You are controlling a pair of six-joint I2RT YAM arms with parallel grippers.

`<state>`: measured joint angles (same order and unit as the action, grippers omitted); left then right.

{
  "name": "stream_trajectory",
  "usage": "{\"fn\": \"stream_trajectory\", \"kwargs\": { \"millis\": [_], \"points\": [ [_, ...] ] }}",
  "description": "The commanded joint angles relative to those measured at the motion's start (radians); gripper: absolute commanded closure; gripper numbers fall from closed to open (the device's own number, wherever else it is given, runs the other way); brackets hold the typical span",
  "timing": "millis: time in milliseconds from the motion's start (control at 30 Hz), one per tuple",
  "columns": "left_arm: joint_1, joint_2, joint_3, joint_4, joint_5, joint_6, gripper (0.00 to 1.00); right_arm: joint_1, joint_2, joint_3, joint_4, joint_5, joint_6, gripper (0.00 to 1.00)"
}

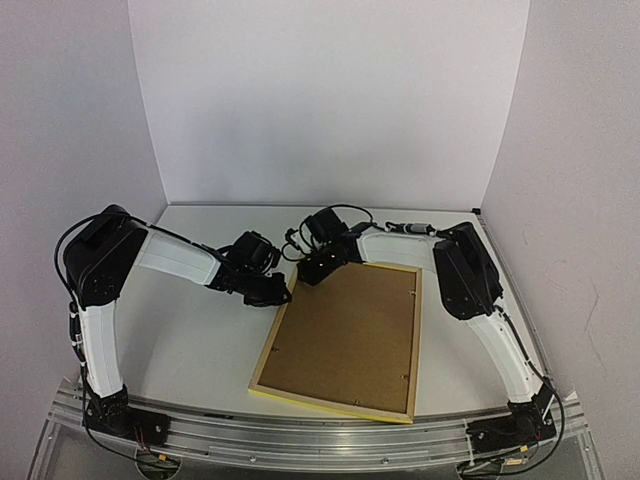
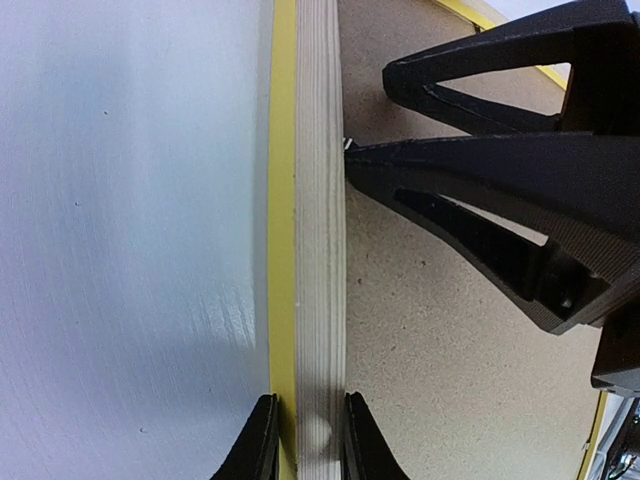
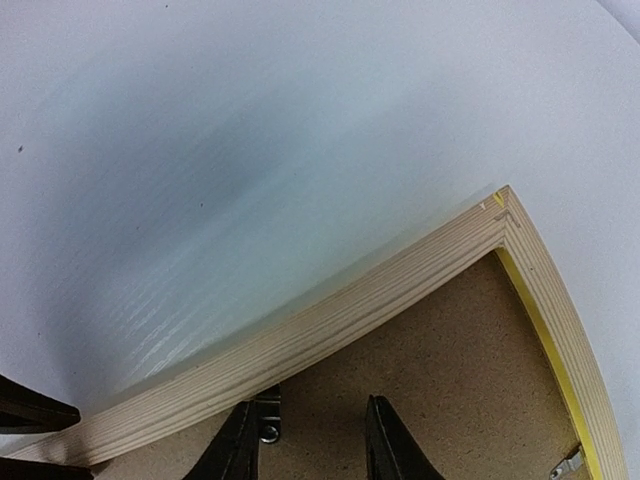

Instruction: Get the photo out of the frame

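The frame [image 1: 414, 340] lies face down on the smooth white counter [image 1: 190, 340], with pale, grainy wood rails around a flat brown fibreboard backing [image 1: 345, 335]
The left end effector [image 2: 310, 440] clamps the frame's left rail; the right end effector [image 3: 315, 440] hovers narrowly parted over the backing's far-left corner, beside a metal tab [image 3: 268, 432]

White link shells [image 1: 100, 345], black joint housings [image 1: 100, 255], thin black cables [image 1: 346, 208], black tool fingers [image 2: 480, 170] with triangular cut-outs.

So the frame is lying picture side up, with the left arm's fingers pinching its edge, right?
No: the frame lies face down, brown backing board up, as the top external view shows. The left fingers do pinch its edge.
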<state>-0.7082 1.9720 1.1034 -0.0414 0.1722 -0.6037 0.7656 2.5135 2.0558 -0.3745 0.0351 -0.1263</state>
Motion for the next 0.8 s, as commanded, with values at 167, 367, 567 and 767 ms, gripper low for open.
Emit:
{"fn": "stream_trajectory", "kwargs": {
  "millis": [167,367,567,767],
  "points": [
    [-0.045,0.049,-0.053,-0.17,0.178,-0.003,1.0,-0.015,0.082,0.012,0.02,0.1,-0.19,0.66],
    [-0.045,0.059,-0.04,-0.187,0.177,0.024,1.0,-0.019,0.084,0.007,0.021,0.133,-0.458,0.65],
    [-0.044,0.057,-0.037,-0.191,0.171,0.032,1.0,-0.043,0.107,0.008,0.021,0.094,-0.619,0.67],
    [-0.045,0.061,-0.037,-0.194,0.173,0.031,1.0,-0.087,0.112,0.05,0.025,0.066,-0.635,0.69]
  ]
}}
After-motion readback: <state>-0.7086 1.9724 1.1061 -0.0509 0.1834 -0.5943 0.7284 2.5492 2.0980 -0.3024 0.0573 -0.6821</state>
